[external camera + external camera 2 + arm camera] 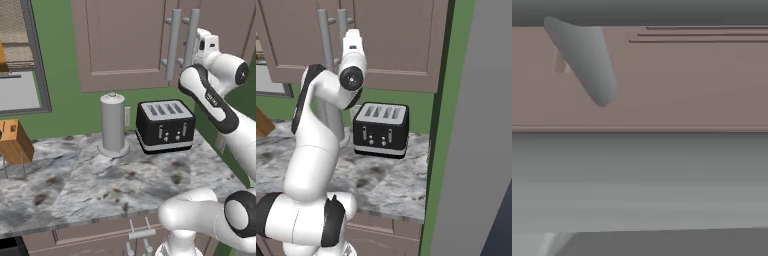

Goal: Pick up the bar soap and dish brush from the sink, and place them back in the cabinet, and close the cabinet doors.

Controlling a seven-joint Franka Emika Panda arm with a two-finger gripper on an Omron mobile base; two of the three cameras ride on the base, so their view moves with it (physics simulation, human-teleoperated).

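**Marbled counter below, hand working at the cabinet handles**

Grey marbled counter (75, 180) is running beneath the arm, carrying a black toaster (165, 125) and a grey canister (112, 124), with green wall behind and a wooden knife block (14, 141) far off to the side. The gripper (202, 39) is reaching up against the cabinet doors (125, 45), which are looking shut or nearly so, right beside the two grey bar handles (175, 44). Its jaws are standing wide, gripping nothing. In the hand view a handle post (587, 62) is lying just ahead, against the door panel. The step in hand is probably pressing the doors fully shut: pushing squarely on the panel, keeping the fingers off the bars, should be working best. Soap and brush are presumably inside the cabinet.
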